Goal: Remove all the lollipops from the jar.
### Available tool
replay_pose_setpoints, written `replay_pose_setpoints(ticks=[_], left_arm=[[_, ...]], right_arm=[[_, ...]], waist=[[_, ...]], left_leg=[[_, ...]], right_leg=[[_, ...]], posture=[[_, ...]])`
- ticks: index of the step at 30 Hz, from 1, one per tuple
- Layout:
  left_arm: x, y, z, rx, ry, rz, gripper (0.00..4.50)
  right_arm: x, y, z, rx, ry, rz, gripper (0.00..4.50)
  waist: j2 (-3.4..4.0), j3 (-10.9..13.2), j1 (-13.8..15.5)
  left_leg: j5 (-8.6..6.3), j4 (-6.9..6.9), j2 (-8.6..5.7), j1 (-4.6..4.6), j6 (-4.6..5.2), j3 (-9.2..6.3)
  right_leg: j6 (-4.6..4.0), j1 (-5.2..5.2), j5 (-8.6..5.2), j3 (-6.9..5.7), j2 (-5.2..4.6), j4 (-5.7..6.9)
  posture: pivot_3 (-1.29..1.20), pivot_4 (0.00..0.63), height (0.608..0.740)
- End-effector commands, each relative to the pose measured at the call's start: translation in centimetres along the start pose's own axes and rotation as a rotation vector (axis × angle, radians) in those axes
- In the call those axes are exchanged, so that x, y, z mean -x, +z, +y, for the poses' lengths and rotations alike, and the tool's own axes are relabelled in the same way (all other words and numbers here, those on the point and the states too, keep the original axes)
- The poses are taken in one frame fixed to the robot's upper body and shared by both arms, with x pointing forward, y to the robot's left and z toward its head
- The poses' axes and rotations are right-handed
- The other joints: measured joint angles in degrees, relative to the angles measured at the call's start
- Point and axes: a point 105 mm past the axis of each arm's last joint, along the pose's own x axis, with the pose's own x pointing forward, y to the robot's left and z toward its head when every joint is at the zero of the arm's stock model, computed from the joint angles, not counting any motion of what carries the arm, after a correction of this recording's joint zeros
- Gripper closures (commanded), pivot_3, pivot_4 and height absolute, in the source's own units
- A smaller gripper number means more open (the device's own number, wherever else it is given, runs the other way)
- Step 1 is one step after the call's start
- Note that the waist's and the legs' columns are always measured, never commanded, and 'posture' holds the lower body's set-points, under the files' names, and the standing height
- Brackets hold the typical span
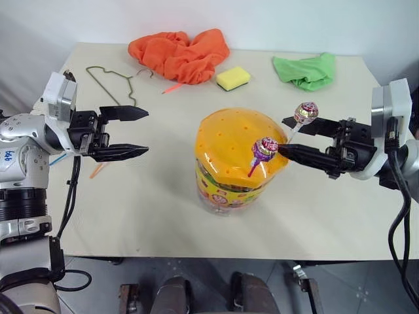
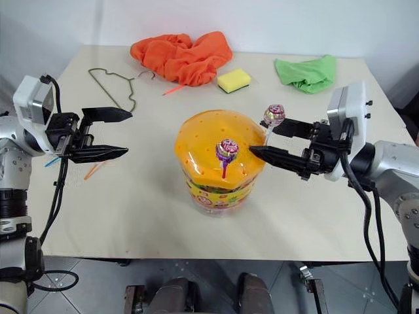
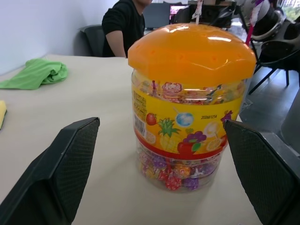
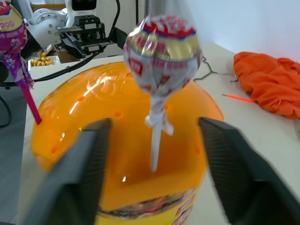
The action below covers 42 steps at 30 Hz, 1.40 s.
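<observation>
The jar (image 1: 230, 190), a clear tub with a fruit label and an orange domed lid (image 3: 190, 47), stands mid-table. Two lollipops stand upright in the lid. One has a purple-pink wrapper and a red stick (image 1: 264, 149). The other has a red-white wrapper and a white stick (image 1: 306, 112) at the lid's right edge. My right gripper (image 1: 283, 135) reaches in from the right, its fingers (image 4: 89, 159) apart on either side of that white stick (image 4: 156, 140), not touching it. My left gripper (image 1: 145, 132) hangs open to the jar's left, pointing at it, well apart.
At the back of the table lie an orange cloth (image 1: 180, 55), a yellow sponge (image 1: 233, 78), a green cloth (image 1: 305, 70) and a wire hanger (image 1: 114, 82). A thin orange stick (image 1: 171, 87) lies beside the orange cloth. A person (image 3: 124, 23) sits beyond the table.
</observation>
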Motion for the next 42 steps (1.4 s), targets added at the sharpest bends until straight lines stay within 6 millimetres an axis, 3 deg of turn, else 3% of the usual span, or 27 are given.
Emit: replay_pose_setpoints(ticks=[1,5,6,13,18,22,25,28,31,37,42], left_arm=[[0.3,1.3,-1.1,-0.049,-0.057,-0.006,0.00],[0.3,1.6,-1.1,-0.021,-0.050,-0.023,0.00],[0.2,1.6,-1.3,-0.024,-0.061,-0.022,0.00],[-0.2,1.4,-1.6,-0.029,-0.119,-0.018,0.00],[-0.7,1.4,-1.5,-0.025,-0.155,-0.038,0.00],[-0.9,1.3,-1.4,-0.019,-0.170,-0.046,0.00],[-1.1,1.1,-1.3,-0.014,-0.187,-0.059,0.00],[-1.4,1.0,-1.3,-0.013,-0.202,-0.068,0.00],[-1.7,1.3,-1.2,-0.019,-0.217,-0.082,0.00],[-2.0,1.4,-1.4,-0.024,-0.234,-0.088,0.00],[-2.0,1.6,-1.5,-0.027,-0.239,-0.091,0.00]], right_arm=[[0.2,0.5,-0.2,0.017,0.002,-0.007,2.99],[0.6,1.3,-0.7,0.044,-0.011,-0.008,4.39],[0.7,1.6,-0.8,0.050,-0.018,-0.011,4.47],[2.1,4.7,-2.1,0.112,-0.146,-0.067,4.47],[4.1,7.8,-3.8,0.147,-0.317,-0.113,4.47],[6.3,8.2,-5.1,0.120,-0.446,-0.057,4.47],[9.8,3.9,-7.2,-0.087,-0.608,0.258,4.47],[12.7,0.1,-8.5,-0.191,-0.735,0.425,4.47],[15.0,-5.0,-9.1,-0.306,-0.829,0.574,4.47],[16.1,-11.8,-9.4,-0.438,-0.910,0.677,4.47],[16.6,-14.3,-10.1,-0.479,-0.970,0.687,4.47]], waist=[[0.00,0.0,0.0],[0.00,0.0,-0.2],[0.00,0.0,-0.2],[0.00,0.0,0.0],[0.00,0.0,0.0],[0.00,0.0,-0.1],[-0.01,0.0,0.2],[-0.13,-0.1,0.0],[-0.12,-0.1,-0.2],[-0.09,-0.1,-0.7],[-0.06,-0.1,-1.0]], left_leg=[[0.00,-0.01,0.00,0.00,0.00,0.00],[0.00,-0.02,0.00,0.00,0.00,0.01],[0.00,-0.02,0.00,0.00,0.00,0.01],[0.00,-0.01,0.00,-0.01,0.00,0.01],[-0.01,-0.02,0.00,-0.02,-0.01,0.00],[-0.01,-0.05,0.00,-0.02,-0.01,0.03],[-0.01,-0.05,0.00,-0.03,-0.01,0.03],[-0.02,-0.02,0.00,-0.06,0.02,0.05],[-0.02,-0.03,0.00,-0.07,0.02,0.09],[-0.02,-0.08,0.02,-0.08,0.01,0.13],[-0.02,-0.08,0.01,-0.11,0.01,0.09]], right_leg=[[0.00,0.00,0.00,0.00,0.00,0.00],[0.00,-0.02,0.00,0.00,0.00,0.00],[0.00,-0.02,0.00,0.00,0.00,0.00],[0.00,-0.02,0.00,0.00,0.00,0.00],[0.00,-0.02,0.00,-0.01,0.00,0.00],[0.00,-0.04,0.00,0.00,0.00,-0.01],[0.00,-0.03,0.00,0.00,-0.02,-0.01],[0.00,-0.03,0.00,0.01,-0.02,-0.05],[0.00,-0.06,0.00,0.04,-0.02,-0.04],[0.00,-0.15,0.00,0.04,0.01,-0.04],[0.00,-0.15,0.00,0.02,0.00,-0.04]], posture=[[0.00,0.150,0.740],[0.00,0.150,0.740],[0.00,0.150,0.740],[0.00,0.150,0.740],[0.00,0.150,0.740],[0.00,0.150,0.740],[0.00,0.150,0.740],[0.00,0.150,0.740],[0.00,0.150,0.740],[0.00,0.150,0.740],[0.00,0.150,0.740]])
